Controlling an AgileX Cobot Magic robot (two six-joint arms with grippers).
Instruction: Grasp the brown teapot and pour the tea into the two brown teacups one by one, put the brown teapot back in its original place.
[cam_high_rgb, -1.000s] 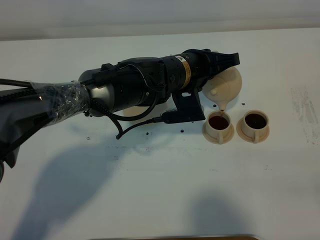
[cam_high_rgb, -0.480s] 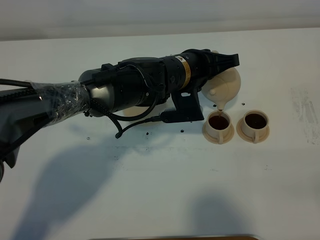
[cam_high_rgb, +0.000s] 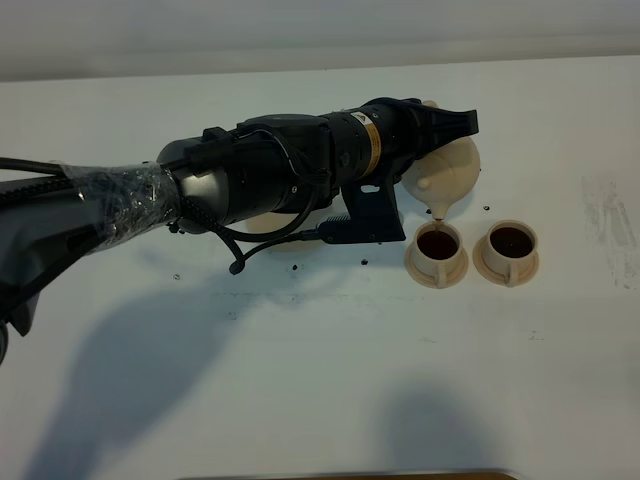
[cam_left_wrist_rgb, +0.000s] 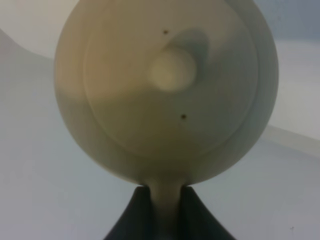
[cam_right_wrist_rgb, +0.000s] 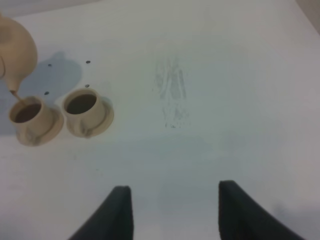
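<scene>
My left gripper (cam_high_rgb: 452, 122) is shut on the loop handle of the brown teapot (cam_high_rgb: 452, 172), which hangs tilted with its spout down over the left teacup (cam_high_rgb: 437, 251). A thin stream of tea runs from the spout into that cup (cam_right_wrist_rgb: 29, 116). The right teacup (cam_high_rgb: 510, 248) stands beside it, full of dark tea (cam_right_wrist_rgb: 82, 107). The left wrist view shows the teapot lid (cam_left_wrist_rgb: 172, 70) and the handle clamped in the gripper (cam_left_wrist_rgb: 166, 215). A beige saucer (cam_high_rgb: 263, 222), the original place, peeks out under the left arm. My right gripper (cam_right_wrist_rgb: 175, 212) hangs open and empty above bare table.
Small dark tea drops (cam_high_rgb: 487, 208) dot the white table near the cups and under the arm. Grey scuff marks (cam_high_rgb: 605, 215) lie at the right of the table (cam_right_wrist_rgb: 172, 95). The left arm spans the table's left half.
</scene>
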